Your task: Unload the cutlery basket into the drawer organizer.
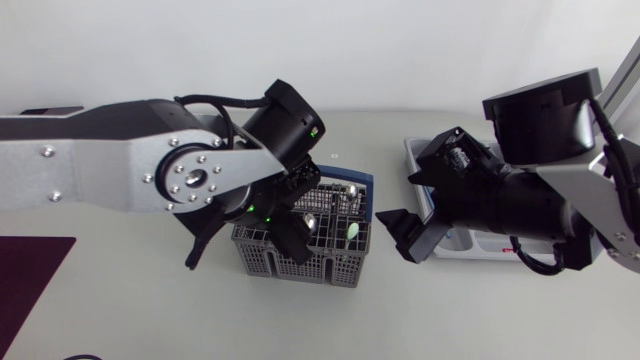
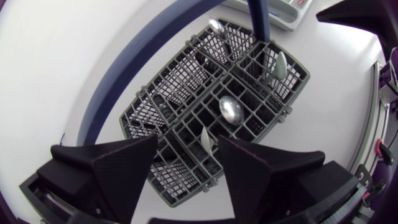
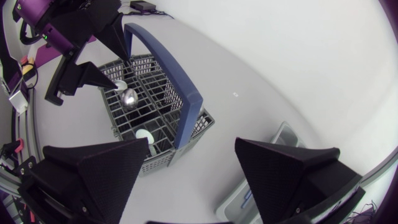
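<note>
A grey cutlery basket (image 1: 330,262) with a blue handle (image 1: 352,181) stands mid-table. It holds a silver spoon (image 2: 231,110), a second spoon (image 2: 216,26) and two pale-handled pieces (image 2: 281,64). My left gripper (image 1: 248,238) hangs over the basket, open. Its fingers (image 2: 118,168) straddle one pale utensil end (image 2: 205,138) without touching it. The right wrist view shows that gripper (image 3: 121,71) above the same piece (image 3: 120,84). My right gripper (image 1: 410,235) is open and holds nothing, between the basket and the white drawer organizer (image 1: 470,242).
The organizer's far corner (image 1: 412,146) sits under my right arm, which hides most of its compartments. A dark purple mat (image 1: 30,275) lies at the table's front left. Bare tabletop (image 1: 130,300) stretches in front of the basket.
</note>
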Motion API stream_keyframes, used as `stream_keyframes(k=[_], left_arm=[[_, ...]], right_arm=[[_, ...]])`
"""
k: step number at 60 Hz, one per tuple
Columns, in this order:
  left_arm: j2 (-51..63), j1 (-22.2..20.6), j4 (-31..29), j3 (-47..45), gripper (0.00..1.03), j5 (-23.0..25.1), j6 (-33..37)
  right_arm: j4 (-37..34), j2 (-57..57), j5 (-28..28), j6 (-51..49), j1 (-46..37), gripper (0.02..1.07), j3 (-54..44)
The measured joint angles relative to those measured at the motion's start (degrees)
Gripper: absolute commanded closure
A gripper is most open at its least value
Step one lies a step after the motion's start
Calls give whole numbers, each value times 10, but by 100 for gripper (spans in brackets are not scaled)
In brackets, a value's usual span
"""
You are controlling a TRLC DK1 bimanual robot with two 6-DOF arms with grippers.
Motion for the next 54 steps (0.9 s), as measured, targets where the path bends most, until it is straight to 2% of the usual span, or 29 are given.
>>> stream_keyframes(k=[4,6,8,12,42,54], left_arm=[[9,0,0,1,53,-5,-8],[10,0,0,1,65,-5,-12],[10,0,0,1,72,-5,-19],[10,0,0,4,79,-6,-23],[28,-9,-5,9,90,-9,-35],[28,-9,-8,10,92,-10,-36]], right_arm=[[0,0,0,0,0,7,-2],[0,0,0,0,0,7,-3],[0,0,0,0,0,7,-3],[0,0,0,0,0,7,-3],[0,-2,-1,0,-2,7,-21],[1,-10,-1,0,-2,7,-31]])
